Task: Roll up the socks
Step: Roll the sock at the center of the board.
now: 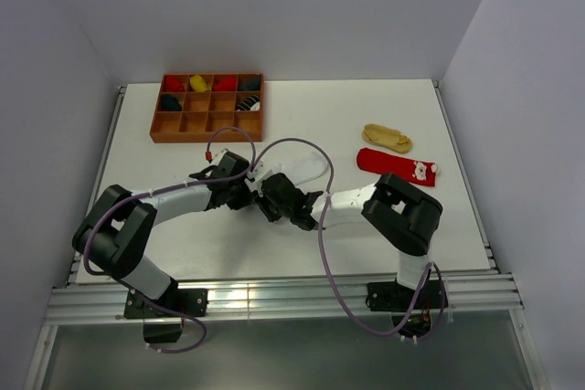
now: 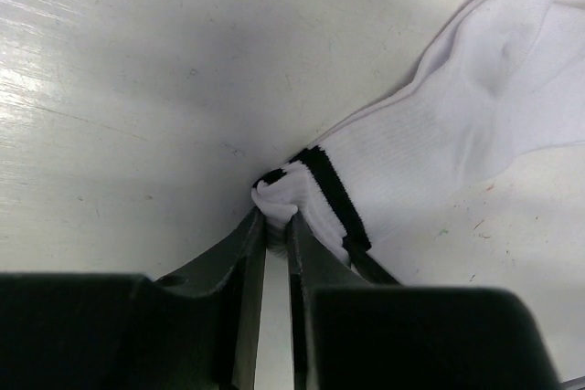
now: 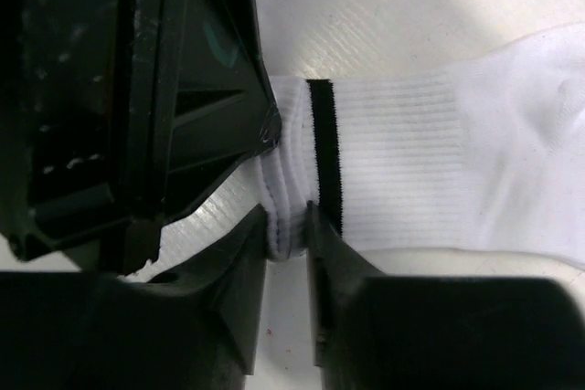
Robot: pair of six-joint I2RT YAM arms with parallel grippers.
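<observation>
At the middle of the table (image 1: 366,107), both arms crowd over a white sock (image 2: 430,134) that lies flat, its foot stretching away from the claws. Left claw (image 2: 277,226) is clamped on a bunched corner of the black-striped cuff (image 3: 292,134); right claw (image 3: 288,235) pinches the folded cuff edge just beside it, fabric squeezed between its fingers. Likely trouble: each grip holds only a thin fold, so a pull or twist to start the roll could strip the cuff out of one claw, or drag the whole sock across the smooth table instead of turning it over. The two claws also sit so close that they may knock together, and a loose first turn would probably spring open. From above, the arms cover the sock's cuff end and white fabric melts into white table; both wrist views cut off the toe end. A tan-yellow sock (image 1: 387,139) and a red sock (image 1: 398,167) lie close together at the right; the wooden tray (image 1: 206,137) at the far left holds bundles too small to identify
</observation>
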